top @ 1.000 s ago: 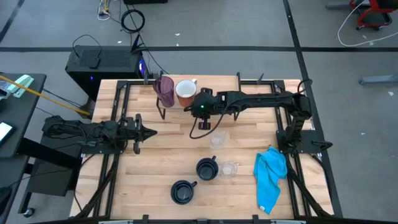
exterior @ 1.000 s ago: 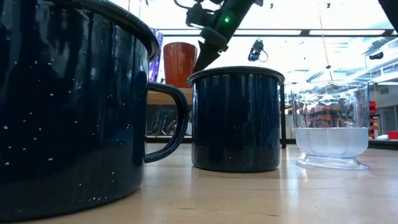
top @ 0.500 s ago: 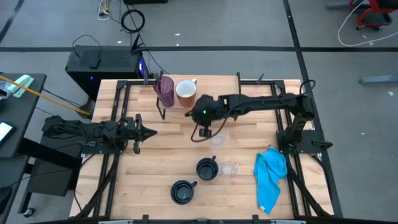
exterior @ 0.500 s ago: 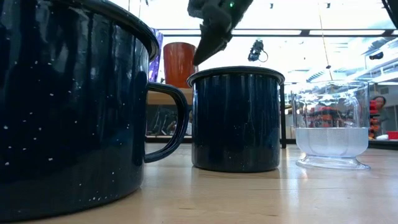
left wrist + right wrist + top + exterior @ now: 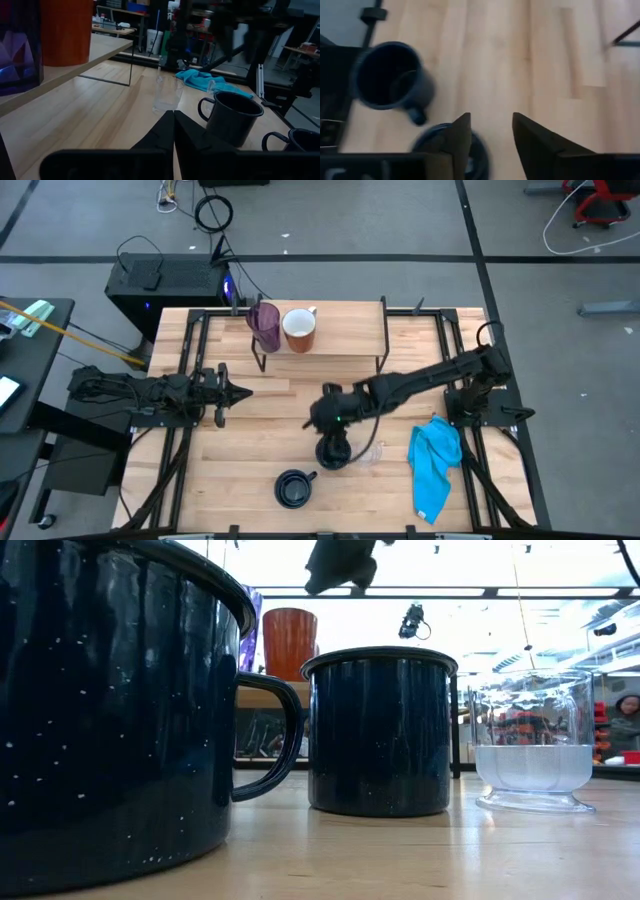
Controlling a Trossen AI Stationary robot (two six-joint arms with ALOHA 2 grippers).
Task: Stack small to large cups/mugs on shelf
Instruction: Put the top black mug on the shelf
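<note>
R gripper (image 5: 487,131) was seen open, empty, above navy mug (image 5: 333,452); L gripper (image 5: 173,131) closed, well left of it.

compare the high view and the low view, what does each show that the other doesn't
Only the high view shows the blue cloth, the parked left gripper at the table's left, and the whole right arm reaching over the nearer-centre navy mug.

Only the low view shows a person in the room at far right.

Both show the two navy mugs, the front one included, a clear glass, and the purple tumbler and orange mug on the shelf.
</note>
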